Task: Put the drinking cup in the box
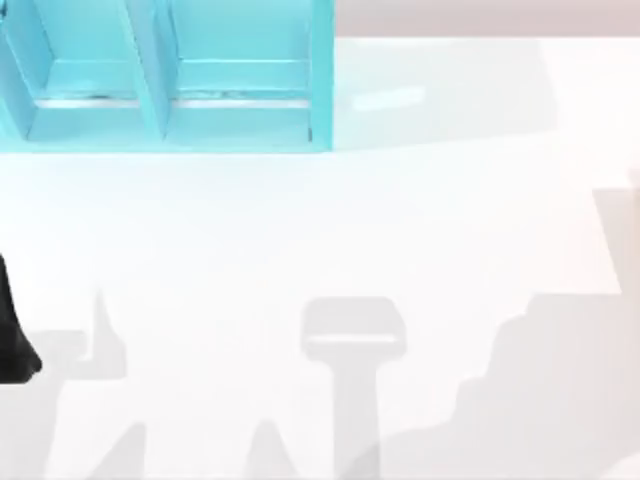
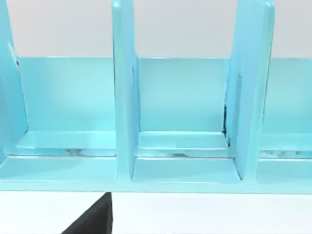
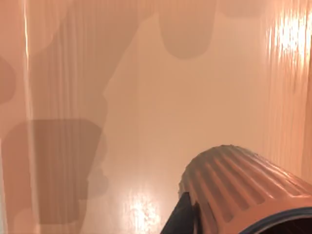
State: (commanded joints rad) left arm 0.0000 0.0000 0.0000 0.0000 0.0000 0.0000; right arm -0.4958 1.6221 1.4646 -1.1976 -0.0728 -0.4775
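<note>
1. Right gripper (image 3: 195, 220): in the right wrist view the jaws grasp the drinking cup (image 3: 243, 190). One dark finger (image 3: 179, 219) lies against its ribbed copper wall. The cup's dark inside and rim edge sit closest to the lens.
2. Beyond the cup you have a glossy peach-coloured plane (image 3: 146, 122), marked by soft shadows and bright glints. What it belongs to cannot be told.
3. Left gripper (image 2: 92, 222): a black part shows at the near edge of the left wrist view, over the white surface (image 1: 400, 230). Whether these jaws are released or clenched cannot be told.
4. Left arm (image 1: 12, 330): it is at the left edge of the top view.
5. In the top view the surface runs broad from the near edge, crossed by grey shadows.
6. Farthest is the teal divided rack (image 1: 160, 70), at the far left of the surface. Upright dividers (image 2: 124, 87) split it into open bays, and its front lip sits on the surface.
</note>
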